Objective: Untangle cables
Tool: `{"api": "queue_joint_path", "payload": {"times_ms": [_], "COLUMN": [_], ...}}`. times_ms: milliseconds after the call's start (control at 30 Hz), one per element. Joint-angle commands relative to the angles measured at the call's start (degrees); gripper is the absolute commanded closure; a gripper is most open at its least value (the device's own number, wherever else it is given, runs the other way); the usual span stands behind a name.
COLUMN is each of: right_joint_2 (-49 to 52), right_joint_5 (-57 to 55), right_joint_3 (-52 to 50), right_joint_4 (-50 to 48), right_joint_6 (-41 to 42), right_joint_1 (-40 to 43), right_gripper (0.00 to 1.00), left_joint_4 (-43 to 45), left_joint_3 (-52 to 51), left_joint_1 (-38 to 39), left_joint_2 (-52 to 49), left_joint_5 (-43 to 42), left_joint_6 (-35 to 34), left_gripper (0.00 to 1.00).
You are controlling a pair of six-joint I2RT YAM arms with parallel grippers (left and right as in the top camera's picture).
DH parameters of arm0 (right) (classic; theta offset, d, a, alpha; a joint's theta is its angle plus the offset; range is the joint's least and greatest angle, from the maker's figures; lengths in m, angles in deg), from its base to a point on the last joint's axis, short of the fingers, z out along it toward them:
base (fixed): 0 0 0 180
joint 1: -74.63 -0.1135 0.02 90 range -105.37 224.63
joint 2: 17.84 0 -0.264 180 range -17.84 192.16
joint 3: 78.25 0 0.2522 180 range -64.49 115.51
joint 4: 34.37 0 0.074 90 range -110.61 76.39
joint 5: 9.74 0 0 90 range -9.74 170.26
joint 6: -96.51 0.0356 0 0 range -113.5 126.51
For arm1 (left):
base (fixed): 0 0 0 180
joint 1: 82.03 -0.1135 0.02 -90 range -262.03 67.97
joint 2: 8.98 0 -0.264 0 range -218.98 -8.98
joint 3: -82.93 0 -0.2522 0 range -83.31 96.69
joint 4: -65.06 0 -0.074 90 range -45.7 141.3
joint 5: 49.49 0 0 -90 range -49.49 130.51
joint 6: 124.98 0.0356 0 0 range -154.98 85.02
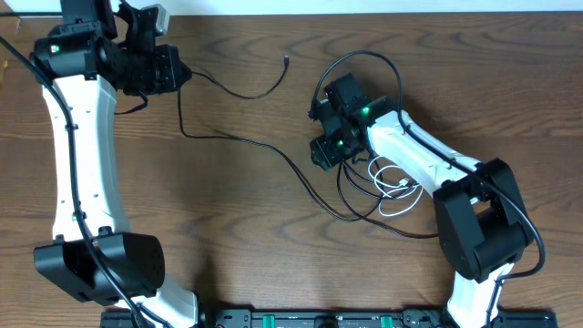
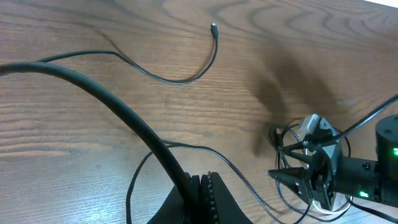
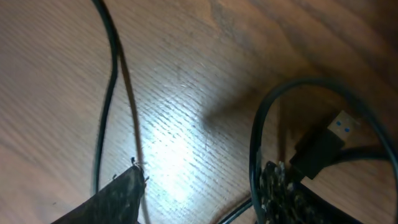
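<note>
A long thin black cable (image 1: 239,139) runs from my left gripper (image 1: 173,71) across the table to a tangle of black loops (image 1: 351,196) under my right arm. One free end with a small plug (image 1: 287,61) lies at the back, and it also shows in the left wrist view (image 2: 213,27). A short white cable (image 1: 393,188) is coiled in the tangle. My left gripper (image 2: 202,190) is shut on the black cable. My right gripper (image 1: 324,148) is open just above the tangle's left edge. In the right wrist view its jaws (image 3: 205,193) frame bare wood, with a black cord (image 3: 107,93) to the left and a blue-tipped USB plug (image 3: 339,126) to the right.
The wooden table (image 1: 228,237) stretches between the two arms. The arm bases and a black rail (image 1: 319,319) line the front edge. My right gripper also shows in the left wrist view (image 2: 278,157).
</note>
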Motion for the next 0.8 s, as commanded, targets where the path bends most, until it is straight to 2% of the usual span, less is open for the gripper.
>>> {"api": "queue_joint_path", "payload": {"times_ms": [0,133,300,367,433,467,500,633,767], "right_joint_2": [-0.35,-0.35,-0.35,-0.35,-0.35,-0.35,-0.39,-2.58,-6.32], "right_joint_5": [-0.26,-1.09,-1.73,-1.73,-1.73,-1.73,-1.73,2.91,8.04], "right_joint_3": [-2.05,-2.58,-3.61,-3.61,-3.61,-3.52,-3.23,3.52,17.94], "right_joint_4": [-1.36,-2.49,-4.2,-4.22,-4.2,-4.24,-4.22,-2.78,1.16], "right_joint_6": [-0.24,-0.24,-0.02,0.17,0.17,0.24,1.11,3.17,3.32], "right_joint_1": [-0.07,-0.07,-0.07,-0.07,-0.07,-0.07,-0.07,1.03,3.32], "right_gripper": [0.43,0.46,0.59,0.68,0.83,0.96,0.99,0.99,0.99], "left_joint_4": [-0.15,-0.15,-0.15,-0.15,-0.15,-0.15,-0.13,-0.09,-0.13], "left_joint_3": [-0.57,-0.57,-0.57,-0.57,-0.57,-0.57,-0.57,-0.57,-0.57], "left_joint_1": [-0.02,-0.02,-0.02,-0.02,-0.02,-0.02,-0.02,-0.02,-0.02], "left_joint_2": [-0.55,-0.55,-0.55,-0.55,-0.55,-0.55,-0.55,-0.55,-0.55], "left_joint_5": [0.09,0.09,0.09,0.09,0.09,0.09,0.09,0.07,0.09], "left_joint_6": [0.79,0.79,0.79,0.81,0.79,0.81,0.81,0.79,0.79], "left_gripper": [0.93,0.93,0.93,0.93,0.93,0.93,0.93,0.93,0.93]}}
